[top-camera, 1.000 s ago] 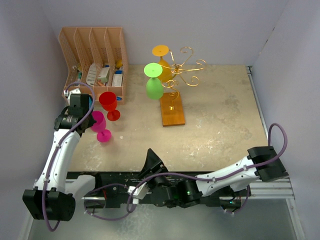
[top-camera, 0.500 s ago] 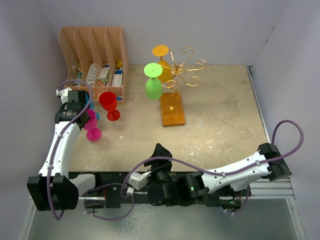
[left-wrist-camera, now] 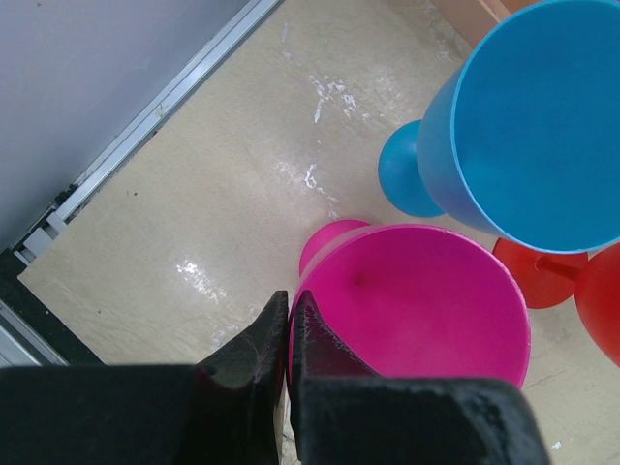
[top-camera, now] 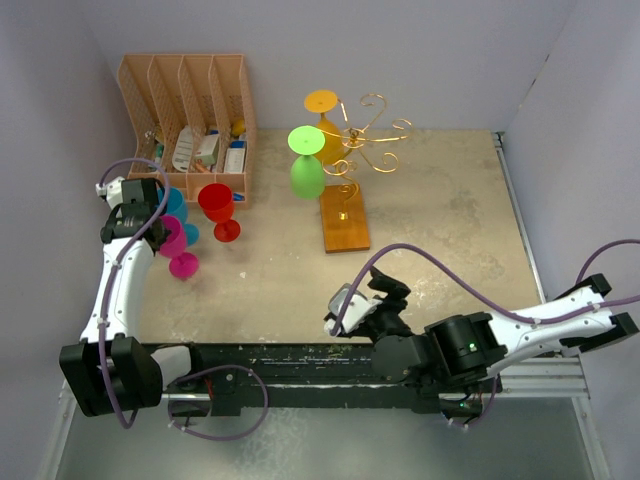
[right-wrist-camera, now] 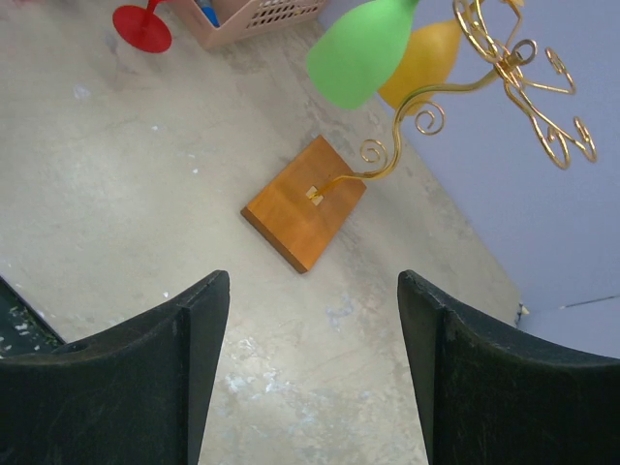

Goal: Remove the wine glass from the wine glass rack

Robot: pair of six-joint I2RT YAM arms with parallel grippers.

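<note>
The gold wire wine glass rack [top-camera: 367, 138] stands on its orange-brown wooden base [top-camera: 345, 218] at mid-back. A green wine glass [top-camera: 308, 176] and a yellow one [top-camera: 328, 132] hang upside down from it, also in the right wrist view as green glass [right-wrist-camera: 358, 48] and yellow glass [right-wrist-camera: 423, 64]. My left gripper [top-camera: 160, 228] is shut on the rim of a magenta wine glass [left-wrist-camera: 426, 310] at the table's left, close to a blue glass [left-wrist-camera: 542, 126]. My right gripper [right-wrist-camera: 312, 281] is open and empty, high over the table short of the base [right-wrist-camera: 303, 215].
A peach slotted file organizer [top-camera: 190, 105] fills the back left corner. A red glass [top-camera: 217, 204] stands in front of it, just right of the blue glass [top-camera: 172, 205]. The left wall and table edge [left-wrist-camera: 145, 126] run close beside the left gripper.
The left arm carried the magenta glass a little left, beside the blue glass. The right arm swung out to the right, and its gripper now faces the rack.
</note>
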